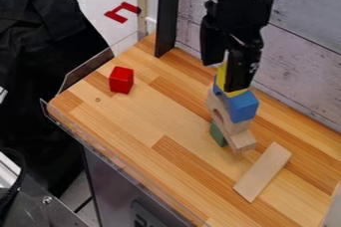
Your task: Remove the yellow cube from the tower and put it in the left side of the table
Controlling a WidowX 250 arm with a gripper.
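Hangs with gripper [224, 75] at yellow cube [221, 79], upper right, above blue block [242, 106]; cannot tell whether grasping or released.

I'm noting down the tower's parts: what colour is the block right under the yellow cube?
Blue; the block shows best in the camera view.

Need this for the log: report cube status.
End effector at yellow cube. Cube atop blue block. Red block on table's left, well clear of the tower.
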